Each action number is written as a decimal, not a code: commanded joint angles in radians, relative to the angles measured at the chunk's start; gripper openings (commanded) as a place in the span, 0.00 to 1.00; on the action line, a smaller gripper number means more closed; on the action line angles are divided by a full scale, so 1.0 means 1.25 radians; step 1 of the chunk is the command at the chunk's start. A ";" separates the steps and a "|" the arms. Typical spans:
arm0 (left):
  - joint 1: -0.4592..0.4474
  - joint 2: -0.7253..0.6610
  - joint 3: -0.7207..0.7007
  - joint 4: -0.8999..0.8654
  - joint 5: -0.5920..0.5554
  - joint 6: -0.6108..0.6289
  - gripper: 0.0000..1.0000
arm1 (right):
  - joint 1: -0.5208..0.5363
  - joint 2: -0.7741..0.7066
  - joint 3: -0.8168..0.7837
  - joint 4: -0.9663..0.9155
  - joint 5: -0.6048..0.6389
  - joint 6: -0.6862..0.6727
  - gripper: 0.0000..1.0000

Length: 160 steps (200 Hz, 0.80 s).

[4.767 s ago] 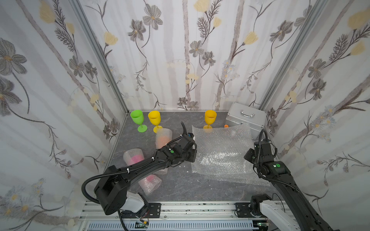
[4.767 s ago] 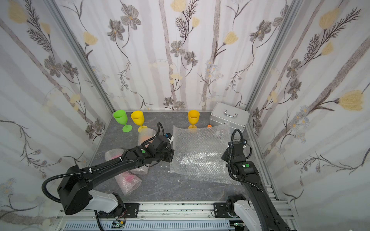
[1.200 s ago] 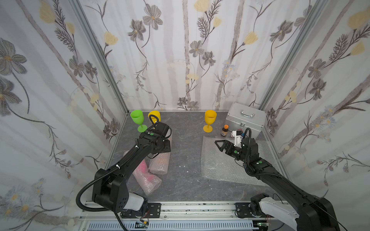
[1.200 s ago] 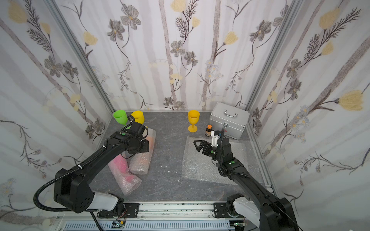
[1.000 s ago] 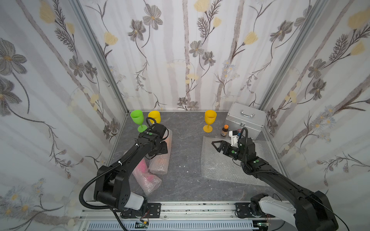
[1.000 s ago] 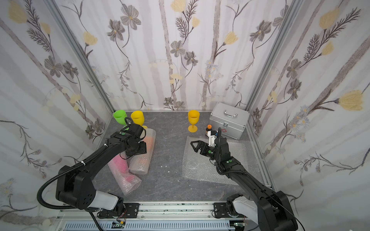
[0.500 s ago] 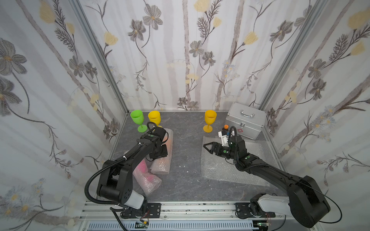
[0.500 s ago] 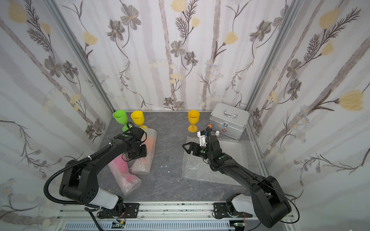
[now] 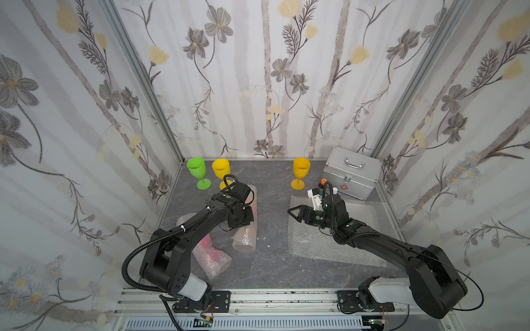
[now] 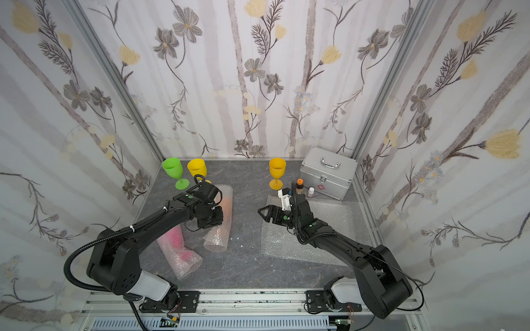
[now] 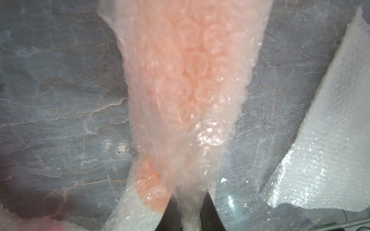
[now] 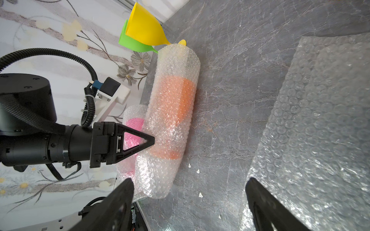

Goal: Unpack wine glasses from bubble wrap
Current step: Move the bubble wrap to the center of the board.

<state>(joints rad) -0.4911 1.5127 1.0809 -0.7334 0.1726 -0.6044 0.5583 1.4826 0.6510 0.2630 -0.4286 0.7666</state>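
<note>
Pinching the bubble-wrap roll (image 12: 172, 112) around the orange goblet (image 12: 181, 96) with the left pincer (image 11: 189, 206), roll lying on the counter's (image 9: 272, 266) left side just beside the pink goblet's roll (image 9: 213, 262). Holding the right pincer (image 12: 189, 181) spread over the flat bubble-wrap sheet's (image 9: 358, 249) edge, gripping nothing.

Goblets: five.
- Bare and upright, three: green goblet (image 9: 196, 169), yellow goblet (image 9: 220, 172), amber goblet (image 9: 301, 170).
- Showing through wrap, two: orange goblet (image 12: 180, 100), pink goblet (image 10: 175, 236).

Bubble-wrap rolls: two, the orange roll (image 10: 218, 238) and the pink roll (image 10: 186, 263).

Flat wrap (image 10: 341, 212): one patch. Cannot tell how many sheets lie in it.

Case (image 10: 327, 172): one.

Bottles: two, brown bottle (image 10: 299, 185) and white bottle (image 10: 311, 191).
</note>
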 commanded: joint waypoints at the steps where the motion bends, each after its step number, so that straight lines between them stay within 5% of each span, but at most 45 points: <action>1: -0.037 0.010 0.020 0.022 -0.010 -0.058 0.15 | 0.004 0.013 0.012 0.025 -0.011 -0.001 0.86; 97: -0.138 0.060 0.027 0.104 0.008 -0.145 0.21 | 0.009 0.031 0.037 -0.002 -0.017 -0.032 0.85; 160: -0.158 0.023 0.027 0.134 0.003 -0.177 0.45 | 0.010 0.046 0.070 -0.046 -0.015 -0.057 0.84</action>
<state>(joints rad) -0.6884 1.5787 1.1072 -0.5869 0.1955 -0.7979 0.5682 1.5364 0.7265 0.2337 -0.4438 0.7136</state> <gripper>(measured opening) 0.422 0.848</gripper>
